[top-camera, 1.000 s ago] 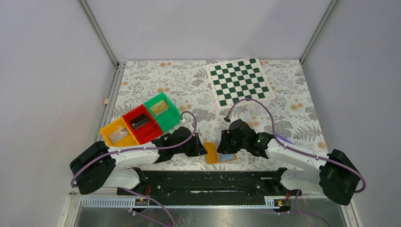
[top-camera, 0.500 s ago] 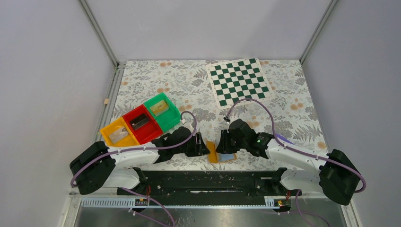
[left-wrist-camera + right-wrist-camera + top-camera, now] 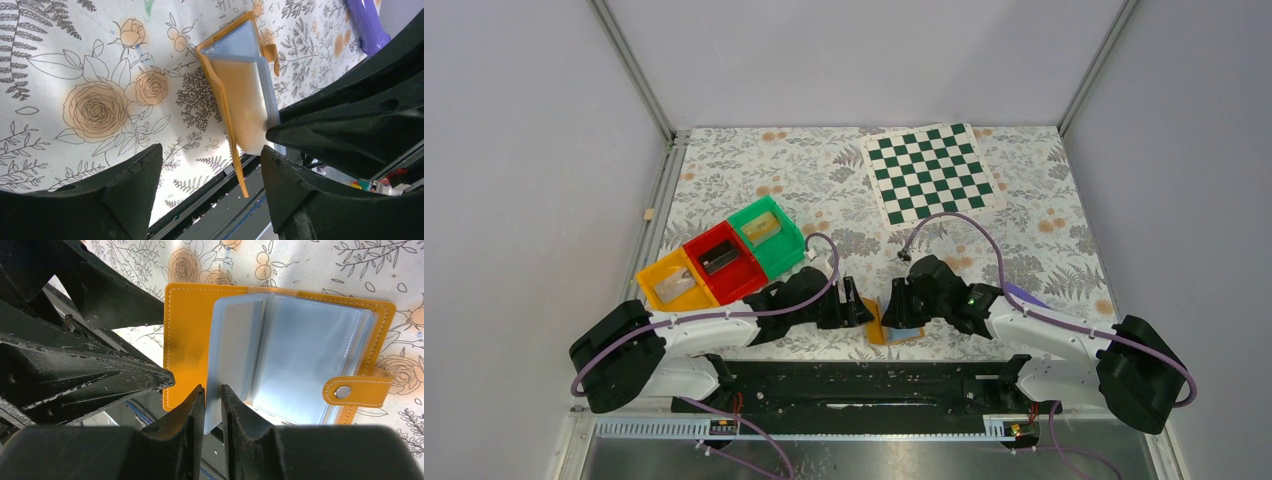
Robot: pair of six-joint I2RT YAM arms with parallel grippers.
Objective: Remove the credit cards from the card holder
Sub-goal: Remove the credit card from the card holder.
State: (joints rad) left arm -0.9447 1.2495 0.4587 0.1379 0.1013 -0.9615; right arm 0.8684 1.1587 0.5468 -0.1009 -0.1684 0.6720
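The orange card holder [image 3: 876, 327] lies open at the table's near edge, between my two grippers. Its pale-blue plastic sleeves [image 3: 300, 350] fan out from the orange cover [image 3: 187, 330], and the snap tab [image 3: 350, 391] points left. My right gripper [image 3: 212, 390] is shut on the near edge of one sleeve. My left gripper [image 3: 211, 155] stands open, and the cover's raised orange edge [image 3: 239, 170] hangs between its jaws without touching them. I cannot make out the credit cards apart from the sleeves.
Orange [image 3: 672, 284], red [image 3: 722, 260] and green [image 3: 766, 232] bins sit in a row at the left. A green chessboard [image 3: 929, 172] lies at the back right. A purple object [image 3: 367, 25] lies just beyond the right arm. The black base rail [image 3: 864, 375] runs under the card holder's edge.
My left gripper has opened and let go of the orange cover, edging slightly right. The right gripper has kept its hold on the sleeve.
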